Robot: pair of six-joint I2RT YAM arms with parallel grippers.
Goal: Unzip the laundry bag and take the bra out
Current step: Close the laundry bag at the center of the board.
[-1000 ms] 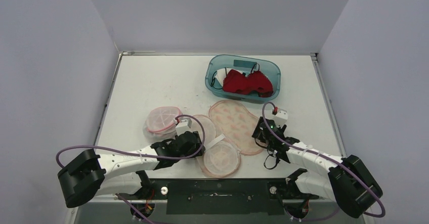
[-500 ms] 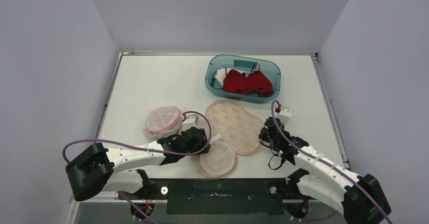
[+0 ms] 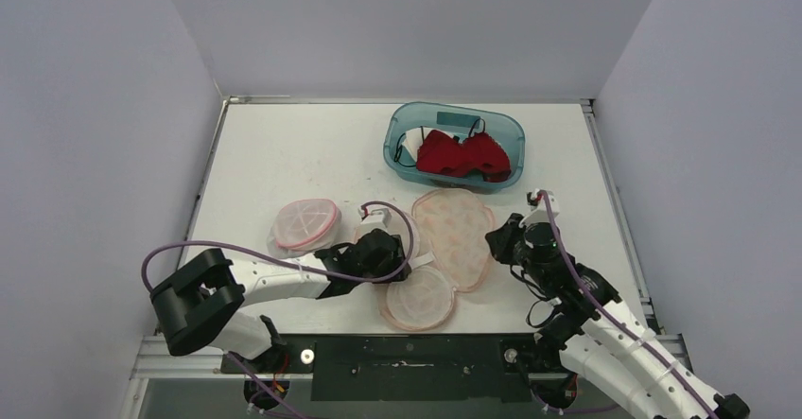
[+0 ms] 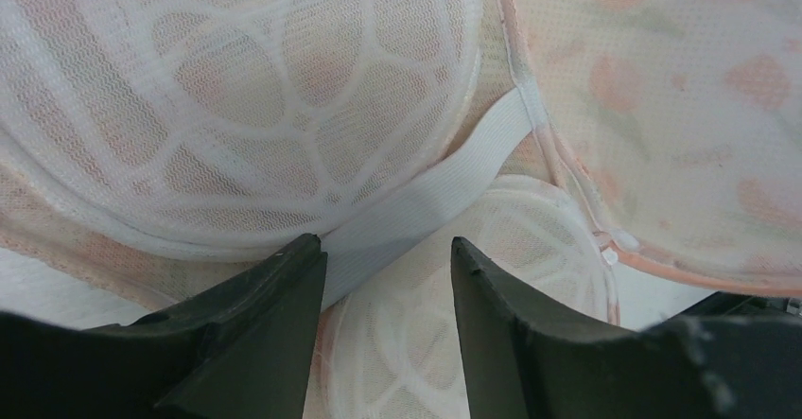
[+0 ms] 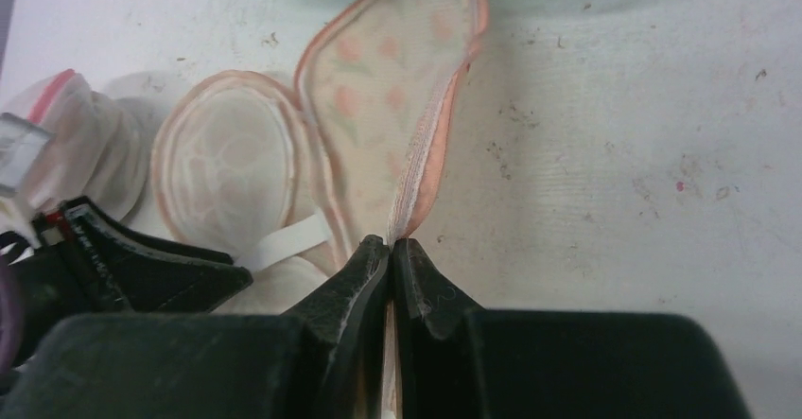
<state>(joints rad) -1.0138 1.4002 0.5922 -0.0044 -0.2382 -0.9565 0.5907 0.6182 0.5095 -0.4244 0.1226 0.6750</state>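
Observation:
The laundry bag lies unzipped on the white table, and its flowered, pink-edged flap (image 3: 459,239) stands tilted up. My right gripper (image 3: 498,239) is shut on the flap's zipper edge (image 5: 416,173), pinched between the fingertips (image 5: 391,244). A round mesh cup (image 3: 416,298) and a white elastic strap (image 4: 444,187) lie under my left gripper (image 3: 390,251). That gripper is open (image 4: 386,246), its jaws straddling the strap and cup. The red bra (image 3: 462,154) sits in the teal bin (image 3: 402,126), apart from both grippers.
A domed mesh pouch with pink trim (image 3: 305,222) lies left of the left gripper. The teal bin stands at the back right of the table. Purple cables loop off both arms. Grey walls enclose the table on three sides.
My right gripper has shut on the flap's edge and drawn it up. The left gripper has moved right over the bag's mesh cups, still open.

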